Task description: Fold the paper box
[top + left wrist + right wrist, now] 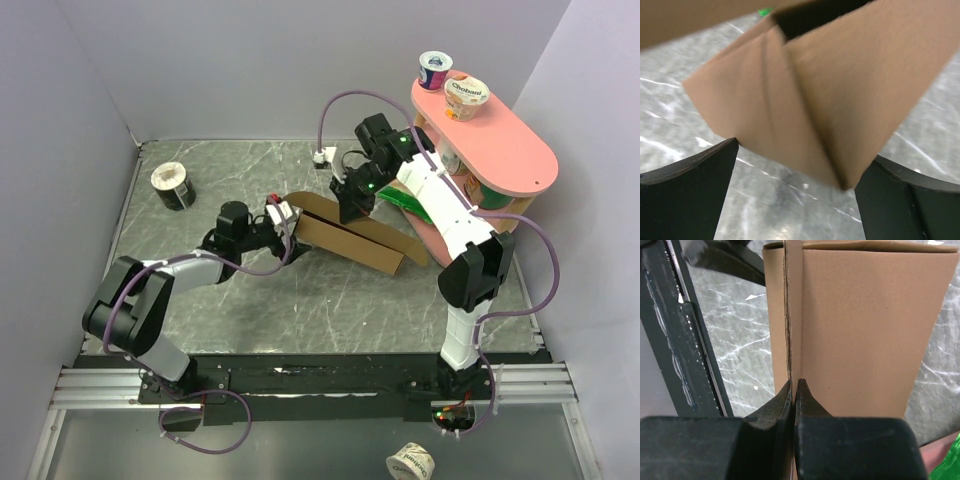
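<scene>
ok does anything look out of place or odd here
Yes: a yogurt cup lies on its side past the near edge of the table, off the work surface. The cardboard box looks undamaged, one wall pinched in the right gripper.

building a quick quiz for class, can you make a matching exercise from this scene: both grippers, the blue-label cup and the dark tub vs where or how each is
1 left gripper
2 right gripper
3 blue-label cup
4 dark tub

A on the pink shelf
B shut on an edge of the paper box
C open, a box corner between its fingers
D far left on the table

Pairs: 1-C, 2-B, 3-A, 4-D
</scene>
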### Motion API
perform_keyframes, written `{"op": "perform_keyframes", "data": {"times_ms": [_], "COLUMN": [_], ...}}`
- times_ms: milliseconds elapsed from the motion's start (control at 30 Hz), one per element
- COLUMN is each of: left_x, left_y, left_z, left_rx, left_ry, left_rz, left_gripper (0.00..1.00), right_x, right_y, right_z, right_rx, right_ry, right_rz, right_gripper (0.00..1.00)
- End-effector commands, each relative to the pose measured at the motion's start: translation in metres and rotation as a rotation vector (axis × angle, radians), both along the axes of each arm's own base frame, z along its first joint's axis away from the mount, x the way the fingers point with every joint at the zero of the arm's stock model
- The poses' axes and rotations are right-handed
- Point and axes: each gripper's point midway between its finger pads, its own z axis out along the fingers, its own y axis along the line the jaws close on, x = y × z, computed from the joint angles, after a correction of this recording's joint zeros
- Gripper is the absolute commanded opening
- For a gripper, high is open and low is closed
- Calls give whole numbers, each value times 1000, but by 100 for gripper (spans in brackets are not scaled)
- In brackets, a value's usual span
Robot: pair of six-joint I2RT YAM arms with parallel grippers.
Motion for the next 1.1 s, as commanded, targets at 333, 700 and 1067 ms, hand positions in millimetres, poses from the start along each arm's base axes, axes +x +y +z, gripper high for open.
{"op": "perform_keyframes", "data": {"times_ms": [333, 700, 1067], "left_x": [-25, -101, -142], "left_y": [9, 1, -9], "left_z": [56, 73, 66], "left_rx": [-31, -118, -160], "left_ry": [-259, -198, -122], "left_rz": [93, -33, -201], "left_gripper": [96, 96, 96], "right_x": [-55, -100, -109], "right_y": [8, 2, -1], "right_z": [22, 29, 25], "right_rx": [36, 20, 47], "right_ry": [129, 229, 205], "right_rz": [46, 8, 56], "right_gripper": [0, 6, 8]}}
